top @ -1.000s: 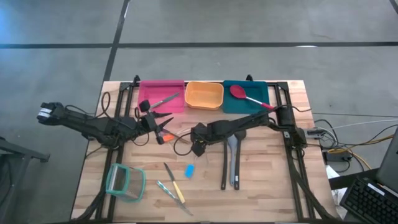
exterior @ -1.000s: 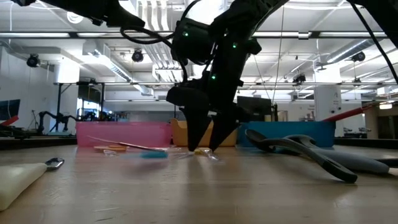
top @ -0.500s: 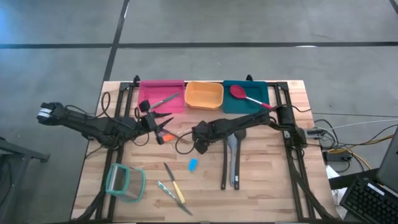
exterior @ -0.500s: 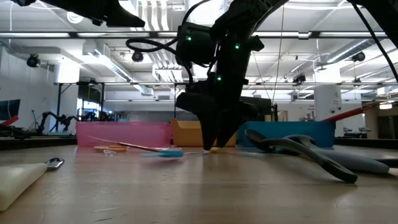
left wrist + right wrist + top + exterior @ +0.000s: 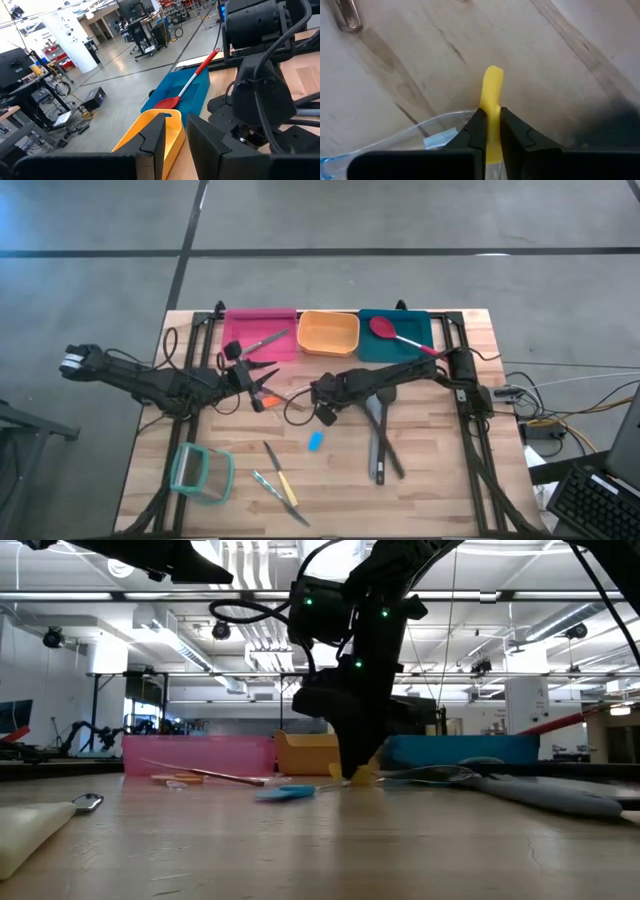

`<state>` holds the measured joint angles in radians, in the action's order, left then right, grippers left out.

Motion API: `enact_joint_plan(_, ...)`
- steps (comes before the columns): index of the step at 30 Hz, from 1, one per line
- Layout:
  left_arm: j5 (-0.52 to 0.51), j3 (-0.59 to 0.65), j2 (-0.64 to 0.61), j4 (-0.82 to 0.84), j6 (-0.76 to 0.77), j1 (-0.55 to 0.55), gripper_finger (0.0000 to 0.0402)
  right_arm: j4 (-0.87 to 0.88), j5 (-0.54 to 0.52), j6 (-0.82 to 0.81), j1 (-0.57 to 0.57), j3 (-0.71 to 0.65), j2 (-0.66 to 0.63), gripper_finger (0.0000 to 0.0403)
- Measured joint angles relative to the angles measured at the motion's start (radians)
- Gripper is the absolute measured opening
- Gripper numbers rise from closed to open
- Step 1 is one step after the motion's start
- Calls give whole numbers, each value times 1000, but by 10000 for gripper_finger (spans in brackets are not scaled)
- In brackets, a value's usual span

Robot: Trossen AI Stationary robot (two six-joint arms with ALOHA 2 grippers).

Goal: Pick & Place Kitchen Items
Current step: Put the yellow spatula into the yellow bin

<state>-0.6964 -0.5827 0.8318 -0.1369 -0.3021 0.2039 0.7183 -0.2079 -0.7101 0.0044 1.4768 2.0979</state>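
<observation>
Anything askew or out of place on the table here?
Yes: the black spatula lies diagonally across the grey spatula, crossing it. Right claw pinches a yellow piece.

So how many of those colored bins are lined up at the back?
3, in a row along the table's far edge: a pink bin on the left, an orange bin in the middle, a teal bin on the right holding a red spoon.

We see right end effector (image 5: 324,416) low at table (image 5: 440,480) centre | blue piece (image 5: 315,441) just beside | left end effector (image 5: 268,384) near pink bin (image 5: 240,320) | red spoon (image 5: 400,336) in teal bin (image 5: 412,350)
</observation>
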Motion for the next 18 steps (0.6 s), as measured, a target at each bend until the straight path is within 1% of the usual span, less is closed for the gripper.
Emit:
enact_joint_plan(4,0,0,0,1,0,0,83,-13,14,7,3,-1,-41,21)
enact_joint_plan(11,0,0,0,1,0,0,83,-52,2,34,0,2,-120,20)
enact_joint_plan(14,0,0,0,1,0,0,83,-82,2,73,-10,3,-170,19)
enact_joint_plan(18,0,0,0,2,0,-1,83,-105,-28,140,-42,3,-222,19)
